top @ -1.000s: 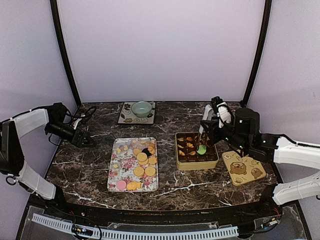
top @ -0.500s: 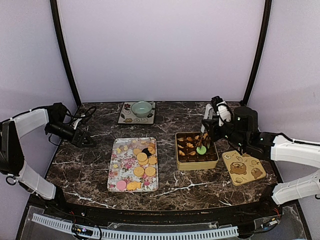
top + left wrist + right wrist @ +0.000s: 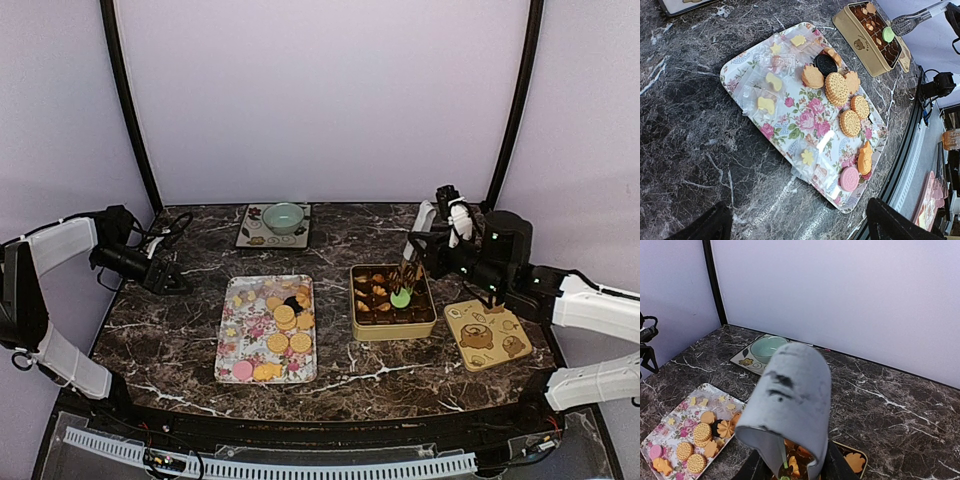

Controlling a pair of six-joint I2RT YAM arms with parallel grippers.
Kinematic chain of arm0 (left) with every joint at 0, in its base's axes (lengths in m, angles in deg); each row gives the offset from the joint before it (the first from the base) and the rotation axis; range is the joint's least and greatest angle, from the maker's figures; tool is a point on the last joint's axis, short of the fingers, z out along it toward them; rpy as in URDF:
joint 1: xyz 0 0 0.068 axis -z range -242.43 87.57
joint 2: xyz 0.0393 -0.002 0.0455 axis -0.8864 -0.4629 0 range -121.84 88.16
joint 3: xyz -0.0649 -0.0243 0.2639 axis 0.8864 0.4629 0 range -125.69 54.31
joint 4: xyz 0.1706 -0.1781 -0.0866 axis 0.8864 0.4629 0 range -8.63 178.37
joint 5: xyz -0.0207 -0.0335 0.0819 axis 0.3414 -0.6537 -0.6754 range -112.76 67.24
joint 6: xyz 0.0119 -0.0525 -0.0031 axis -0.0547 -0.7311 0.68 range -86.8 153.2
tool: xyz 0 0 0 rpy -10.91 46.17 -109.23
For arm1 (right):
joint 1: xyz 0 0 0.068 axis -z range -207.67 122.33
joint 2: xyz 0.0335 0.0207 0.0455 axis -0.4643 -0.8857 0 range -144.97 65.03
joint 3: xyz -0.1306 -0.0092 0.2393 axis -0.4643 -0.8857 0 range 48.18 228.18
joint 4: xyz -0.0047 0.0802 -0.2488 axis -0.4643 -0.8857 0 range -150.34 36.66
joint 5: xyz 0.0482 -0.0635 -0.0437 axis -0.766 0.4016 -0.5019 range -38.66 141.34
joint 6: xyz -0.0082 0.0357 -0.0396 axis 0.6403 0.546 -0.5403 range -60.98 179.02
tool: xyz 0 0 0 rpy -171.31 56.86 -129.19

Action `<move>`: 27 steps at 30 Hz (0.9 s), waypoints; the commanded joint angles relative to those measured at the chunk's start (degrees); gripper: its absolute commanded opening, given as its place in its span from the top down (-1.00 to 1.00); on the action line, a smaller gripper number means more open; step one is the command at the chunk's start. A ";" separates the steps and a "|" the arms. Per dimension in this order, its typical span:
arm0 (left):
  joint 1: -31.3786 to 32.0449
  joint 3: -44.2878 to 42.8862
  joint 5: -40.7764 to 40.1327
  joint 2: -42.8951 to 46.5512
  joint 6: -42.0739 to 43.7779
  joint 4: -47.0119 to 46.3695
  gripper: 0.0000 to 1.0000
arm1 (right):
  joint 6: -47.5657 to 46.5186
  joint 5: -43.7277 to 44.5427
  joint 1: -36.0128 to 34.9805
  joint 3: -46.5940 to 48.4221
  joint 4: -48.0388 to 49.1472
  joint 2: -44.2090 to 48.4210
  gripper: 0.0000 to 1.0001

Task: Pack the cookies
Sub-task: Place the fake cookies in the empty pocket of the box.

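Observation:
The cookies (image 3: 285, 315) lie on a floral tray (image 3: 232, 345) at mid-table: round and flower-shaped golden ones, a dark one, a pink one (image 3: 849, 178) and some in clear wrappers. More cookies fill a gold tin (image 3: 395, 332) to the right. My right gripper (image 3: 428, 250) is shut on grey tongs (image 3: 790, 390) that point down into the tin. A green cookie (image 3: 401, 298) sits at their tips. I cannot tell whether it rests in the tin. My left gripper (image 3: 175, 283) hovers open and empty over the table's left edge, with the tray (image 3: 747, 65) ahead of it.
The tin's lid (image 3: 487, 336), printed with bears, lies right of the tin. A pale green bowl (image 3: 284, 217) stands on a patterned mat (image 3: 255, 238) at the back. Black corner posts rise at the back left and right. The table's near edge is in front of the tray.
The right arm has drawn back a little to the right, tilting the tongs, while the green cookie stayed almost in place in the tin. The left arm has not moved.

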 commanded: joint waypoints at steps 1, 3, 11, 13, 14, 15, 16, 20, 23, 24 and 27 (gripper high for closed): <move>0.21 -1.02 0.63 0.43 -0.05 0.63 -0.93 | 2.61 -2.98 0.07 0.15 1.96 1.61 0.36; 0.16 -1.02 0.63 0.48 -0.12 0.63 -0.93 | 3.00 -3.58 -0.01 0.18 1.83 1.60 0.37; 0.10 -1.00 0.65 0.63 0.07 0.80 -0.93 | 0.10 -1.85 -0.01 0.47 -1.02 0.64 0.42; 0.14 -0.94 0.55 0.65 0.10 0.72 -0.92 | -1.35 -1.25 -0.01 1.03 -2.28 0.68 0.42; 0.17 -0.87 0.60 0.63 0.06 0.64 -0.93 | -2.04 -0.98 0.03 1.35 -3.64 0.55 0.43; 0.15 -0.87 0.66 0.57 -0.05 0.57 -0.93 | -2.59 -0.45 -0.01 1.63 -4.73 0.46 0.44; 0.16 -0.84 0.75 0.49 -0.12 0.55 -0.92 | -3.01 0.09 0.01 1.84 -5.74 0.47 0.45; 0.15 -0.97 0.98 0.31 -0.29 0.35 -0.92 | -3.22 1.28 -0.02 1.03 -6.32 2.36 0.45; 0.17 -1.16 1.03 0.22 -0.38 0.37 -0.93 | -3.20 2.29 -0.02 1.46 -6.33 3.17 0.43; 0.19 -1.16 1.06 0.26 -0.42 0.35 -0.93 | -3.14 2.33 -0.02 1.72 -6.30 3.13 0.43; 0.17 -1.20 1.18 0.30 -0.43 0.37 -0.93 | -2.28 1.32 -0.02 2.75 -5.05 2.44 0.42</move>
